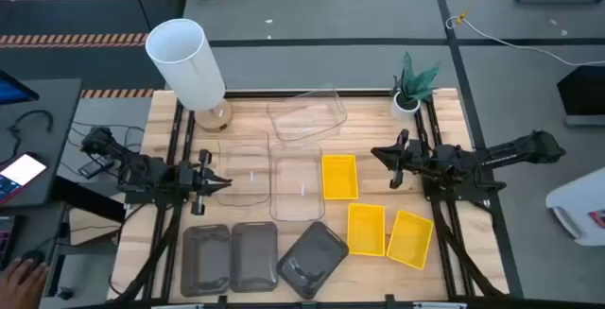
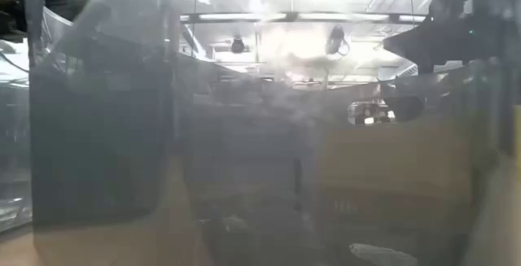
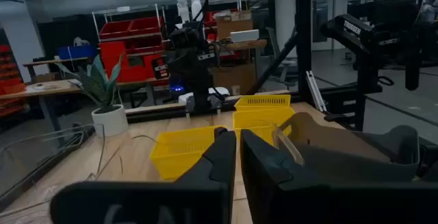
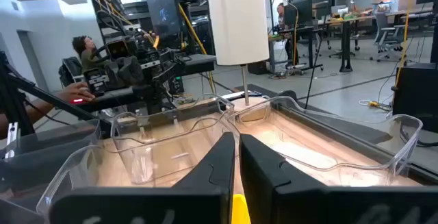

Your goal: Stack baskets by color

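The pale wooden slatted worktop (image 1: 378,262) carries all nine baskets, none stacked. Largest on it is the tall white cylinder lamp (image 1: 185,61) on its round wooden foot, at the far left corner.

Three clear shallow plastic baskets sit around the middle: one (image 1: 305,113) at the far edge, tilted, and two side by side nearer the centre, the left one (image 1: 242,170) just ahead of the left arm and the right one (image 1: 296,188) beside it.

Three dark smoky grey plastic baskets line the near edge: two (image 1: 205,255) (image 1: 253,252) square to the edge and just beside each other, and a third (image 1: 313,256) turned at an angle.

Three bright yellow plastic baskets lie to the right: one (image 1: 339,177) beside the clear pair, one (image 1: 366,229) nearer the front, and one (image 1: 410,237) askew next to it.

The left tool (image 1: 219,182) hovers at the left clear basket's edge, fingers pressed together, holding nothing. The right tool (image 1: 384,154) hangs just right of the first yellow basket, fingers likewise shut and empty.

A small white pot with a green plant (image 1: 412,88) stands at the far right corner.

The low view is blocked by baskets close to its lens.
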Controlling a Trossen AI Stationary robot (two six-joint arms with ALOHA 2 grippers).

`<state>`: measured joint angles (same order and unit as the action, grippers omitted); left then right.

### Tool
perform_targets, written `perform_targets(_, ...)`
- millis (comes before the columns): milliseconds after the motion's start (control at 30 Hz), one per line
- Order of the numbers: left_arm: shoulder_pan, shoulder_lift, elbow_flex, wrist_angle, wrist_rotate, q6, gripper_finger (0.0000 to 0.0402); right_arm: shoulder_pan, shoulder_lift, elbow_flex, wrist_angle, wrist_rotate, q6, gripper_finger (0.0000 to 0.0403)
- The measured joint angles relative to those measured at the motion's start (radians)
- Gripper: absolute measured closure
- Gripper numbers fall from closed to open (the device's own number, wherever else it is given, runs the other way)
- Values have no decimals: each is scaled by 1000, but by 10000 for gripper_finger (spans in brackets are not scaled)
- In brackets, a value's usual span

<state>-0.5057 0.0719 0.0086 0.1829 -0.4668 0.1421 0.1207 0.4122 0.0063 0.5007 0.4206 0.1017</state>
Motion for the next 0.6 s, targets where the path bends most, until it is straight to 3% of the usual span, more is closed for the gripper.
perform_targets(600, 0, 0, 0, 0, 0, 0, 375, 0, 0, 0, 0, 0, 0, 373)
